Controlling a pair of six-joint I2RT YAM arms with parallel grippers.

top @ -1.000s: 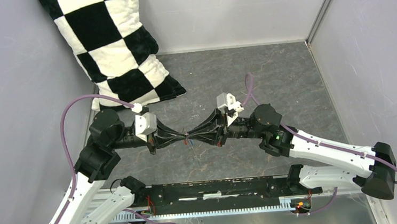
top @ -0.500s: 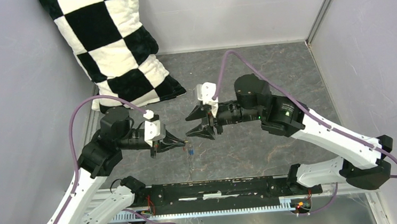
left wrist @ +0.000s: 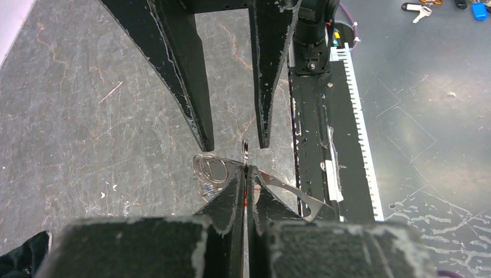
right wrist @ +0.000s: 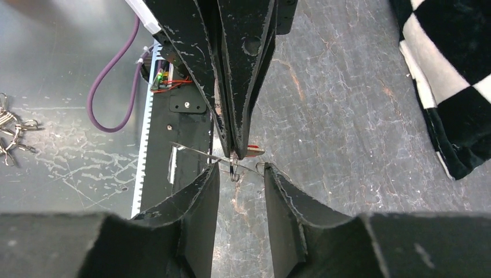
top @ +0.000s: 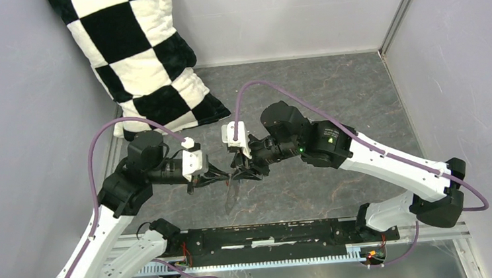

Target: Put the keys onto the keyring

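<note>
My left gripper (top: 222,176) (left wrist: 246,174) is shut, with the red key's head (right wrist: 253,150) showing between and beside its pads. The keyring (top: 231,197), a thin grey band (left wrist: 292,190), hangs from those fingertips and crosses under them. Small wire rings (left wrist: 211,168) lie against the band, with a speck of blue beneath them. My right gripper (top: 241,172) (right wrist: 240,169) faces the left one tip to tip. It is open and holds nothing. Its fingers (left wrist: 197,98) stand either side of the thin metal edge that sticks out of the left pads.
A black-and-white checked pillow (top: 144,60) leans in the back left corner. Grey walls close in the left, back and right sides. The black mounting rail (top: 271,235) runs along the near edge. Loose keys (left wrist: 418,8) and ring clusters (right wrist: 10,134) lie beyond the rail.
The right gripper let go and opened, lifted away to the right, then swung back in to the left fingertips. The left gripper stayed shut and sank a little.
</note>
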